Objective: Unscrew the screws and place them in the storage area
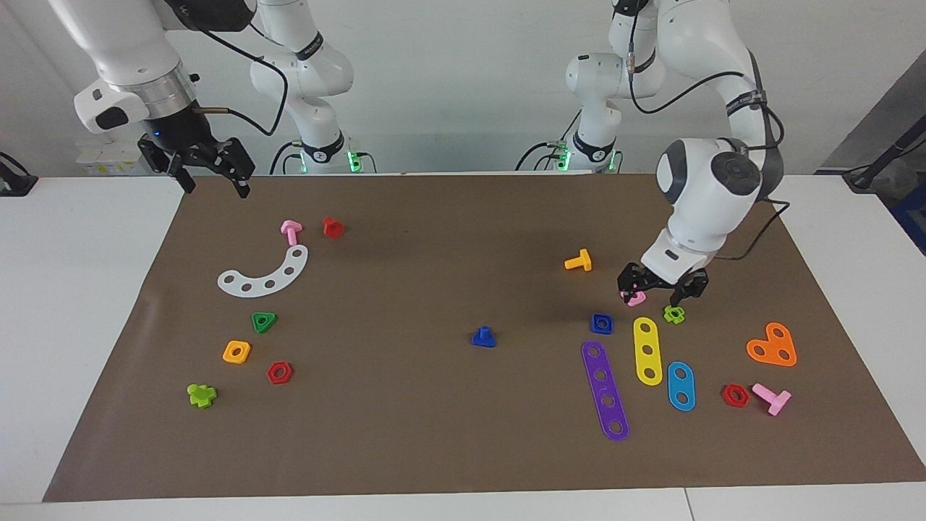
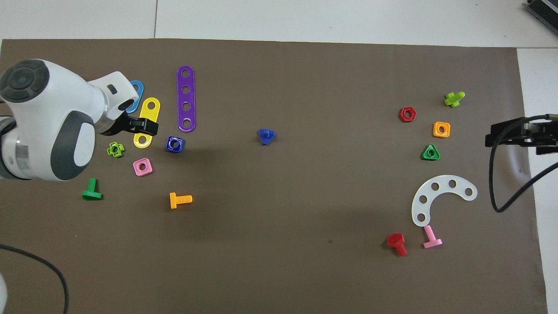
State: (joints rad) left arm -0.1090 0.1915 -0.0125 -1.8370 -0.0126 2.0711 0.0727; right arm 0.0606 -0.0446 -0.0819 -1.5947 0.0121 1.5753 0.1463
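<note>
- The right gripper [image 1: 210, 165] waits over the mat's edge at its own end, fingers apart, empty.
- The blue screw [image 1: 483, 337] sits alone mid-mat, off its nut.
- The blue nut [image 1: 601, 323] lies beside the purple strip [image 1: 605, 391], maybe stored.
- The left gripper [image 1: 662, 288] hangs over the yellow strip, fingers apart, empty.

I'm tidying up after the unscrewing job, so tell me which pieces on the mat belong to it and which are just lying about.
Job:
- dark blue screw
- dark blue square nut
- left gripper, well above the yellow strip

Lying about:
- purple strip
- yellow strip
- orange screw
- white curved strip
- green triangular nut
</note>
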